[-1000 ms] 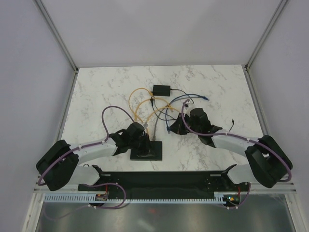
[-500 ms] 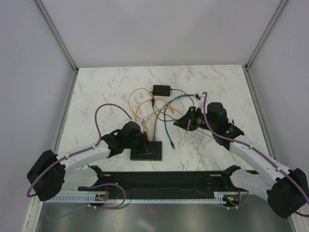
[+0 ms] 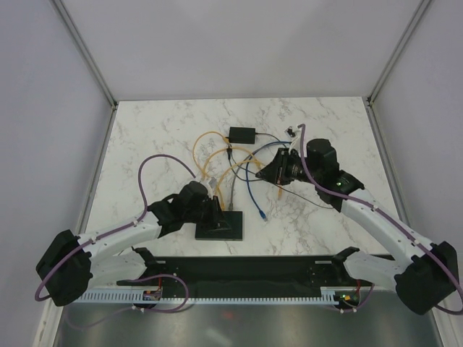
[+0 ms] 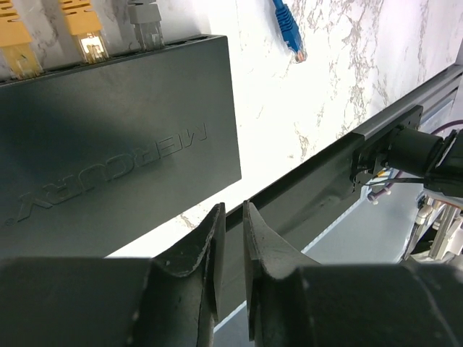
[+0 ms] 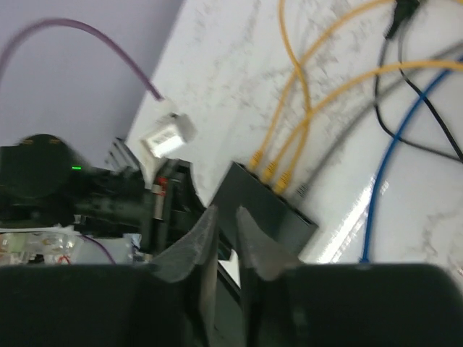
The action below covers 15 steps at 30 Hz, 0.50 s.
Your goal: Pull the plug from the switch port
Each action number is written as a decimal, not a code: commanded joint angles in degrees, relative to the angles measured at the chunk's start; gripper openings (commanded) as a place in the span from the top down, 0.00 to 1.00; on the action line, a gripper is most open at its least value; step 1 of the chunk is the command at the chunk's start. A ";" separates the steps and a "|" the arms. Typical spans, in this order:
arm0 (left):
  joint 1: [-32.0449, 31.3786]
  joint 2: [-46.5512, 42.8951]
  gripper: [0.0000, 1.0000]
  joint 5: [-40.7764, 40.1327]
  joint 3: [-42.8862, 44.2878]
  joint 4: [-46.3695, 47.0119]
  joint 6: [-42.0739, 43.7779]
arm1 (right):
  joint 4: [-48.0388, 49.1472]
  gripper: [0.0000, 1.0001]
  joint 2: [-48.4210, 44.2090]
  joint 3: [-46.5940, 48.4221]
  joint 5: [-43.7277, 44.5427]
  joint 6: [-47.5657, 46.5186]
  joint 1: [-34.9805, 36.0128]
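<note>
The switch [image 3: 223,227] is a flat black box near the table's front edge, with three yellow plugs [image 4: 90,42] and a grey plug [image 4: 145,20] in its far edge. A blue plug [image 3: 262,215] lies loose on the marble to its right, and shows in the left wrist view [image 4: 287,29]. My left gripper [image 3: 213,216] hovers over the switch's left part [image 4: 108,137], jaws almost together and empty. My right gripper [image 3: 275,173] hangs above the cables behind and right of the switch [image 5: 278,208], jaws almost together and empty.
A smaller black box [image 3: 241,134] with thin leads sits at the back centre. Yellow cables [image 3: 210,155], a blue cable [image 3: 249,184] and black ones loop between it and the switch. A black rail [image 3: 246,267] runs along the front edge.
My right arm has pulled up, away from the switch. The blue plug now lies free on the table. My left arm has stayed by the switch.
</note>
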 commanded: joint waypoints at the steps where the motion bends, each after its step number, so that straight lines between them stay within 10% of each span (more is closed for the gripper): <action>1: 0.01 -1.33 0.76 -1.87 2.36 -0.83 2.75 | -9.53 0.71 5.87 -0.61 4.64 -8.62 0.67; 6: 0.01 0.17 0.75 -2.66 3.86 -2.32 3.37 | -11.84 0.48 9.67 -2.71 10.63 -12.32 1.55; 15: 0.09 -0.09 0.75 -3.19 3.78 -3.11 3.19 | -12.90 0.40 18.98 -3.42 20.55 -13.02 9.28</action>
